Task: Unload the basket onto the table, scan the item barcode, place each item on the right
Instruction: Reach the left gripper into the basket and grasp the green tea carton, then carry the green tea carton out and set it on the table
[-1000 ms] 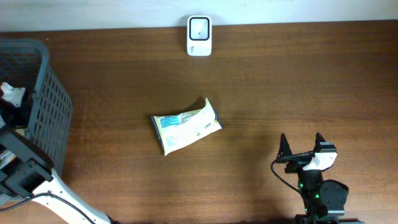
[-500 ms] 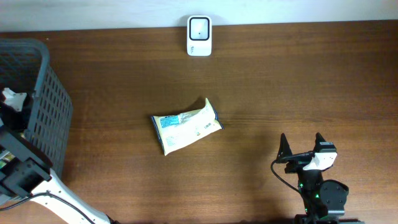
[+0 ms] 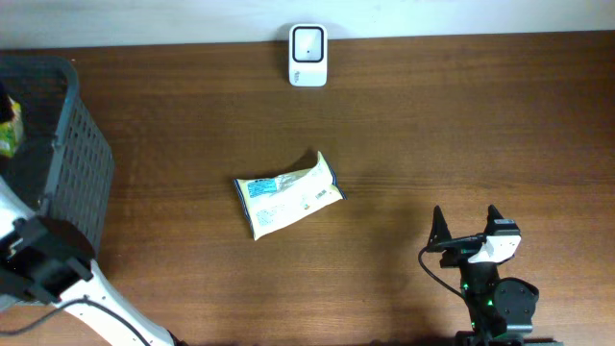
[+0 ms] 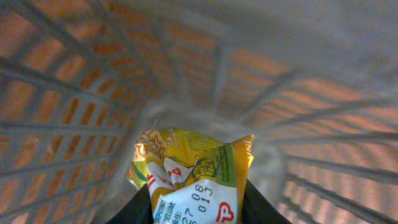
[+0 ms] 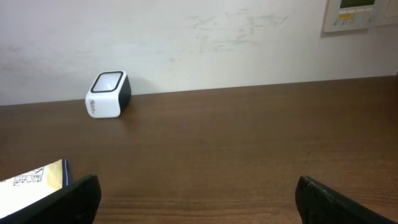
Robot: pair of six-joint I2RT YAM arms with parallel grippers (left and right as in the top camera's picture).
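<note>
My left gripper (image 4: 198,210) is shut on a crumpled yellow and green snack packet (image 4: 193,168) with a white printed panel. It holds the packet inside the grey basket (image 4: 74,93). From overhead that packet (image 3: 8,130) shows at the far left edge, over the basket (image 3: 85,163). The white barcode scanner (image 3: 307,55) stands at the table's back edge and is also seen in the right wrist view (image 5: 107,94). My right gripper (image 3: 467,223) rests open near the front right, with nothing between its fingers (image 5: 78,196).
A white, blue and yellow packet (image 3: 286,194) lies flat mid-table, and its corner shows in the right wrist view (image 5: 31,180). The basket's mesh walls surround the left gripper. A pale wall runs behind the table.
The left gripper has shut on the yellow packet and lifted it toward the back of the basket. The white item seen there earlier is out of sight. The right arm is still.
</note>
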